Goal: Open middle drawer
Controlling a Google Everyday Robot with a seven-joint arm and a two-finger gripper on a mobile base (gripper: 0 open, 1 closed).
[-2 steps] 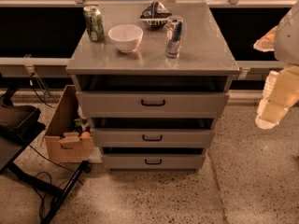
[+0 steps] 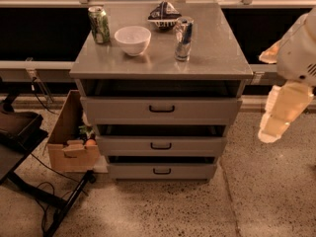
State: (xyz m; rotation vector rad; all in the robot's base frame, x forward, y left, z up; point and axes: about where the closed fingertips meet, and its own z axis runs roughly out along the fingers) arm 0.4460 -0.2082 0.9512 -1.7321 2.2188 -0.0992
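Observation:
The middle drawer (image 2: 197, 146) is the second of three grey fronts in the grey cabinet, with a small black bar handle (image 2: 161, 145) at its centre. A dark gap shows above its front. The top drawer (image 2: 207, 110) and the bottom drawer (image 2: 187, 171) sit above and below it. My gripper (image 2: 272, 131) is pale, hangs pointing down to the right of the cabinet well above middle-drawer height, and is apart from it and touches nothing.
On the cabinet top (image 2: 222, 48) stand a green can (image 2: 99, 25), a white bowl (image 2: 132, 39), a silver can (image 2: 183, 38) and a dark bag (image 2: 164, 14). An open cardboard box (image 2: 69, 142) sits left of the drawers. A black stand and cables (image 2: 49, 201) lie at lower left.
My gripper has shifted slightly left and down toward the cabinet's right side. The drawers and the things on top have not moved.

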